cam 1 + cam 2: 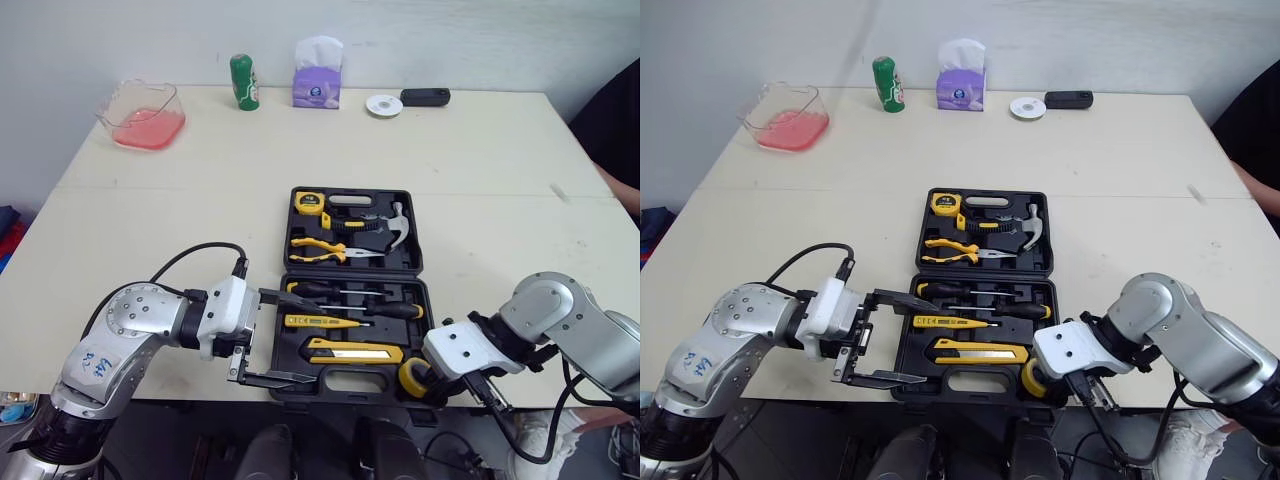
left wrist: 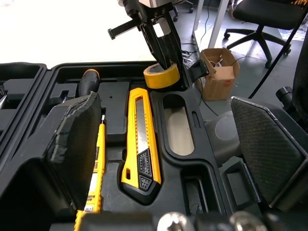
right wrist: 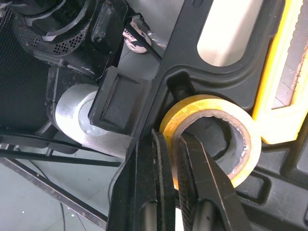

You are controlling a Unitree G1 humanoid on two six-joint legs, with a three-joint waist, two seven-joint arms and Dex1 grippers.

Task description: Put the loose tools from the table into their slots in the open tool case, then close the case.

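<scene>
Tape roll (image 3: 207, 103), 5 o'clock of tool case (image 1: 300, 390) — likely light, stiff; my right gripper (image 3: 171, 135) pinches its wall, left gripper (image 1: 298, 337) gapes.

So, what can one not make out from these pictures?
- Whether the tape roll is seated in the tool case: in the eye views the right gripper covers it.
- What the black object at the table's far edge is: too small in both eye views.
- The person: cut off by the picture's right edge.
</scene>
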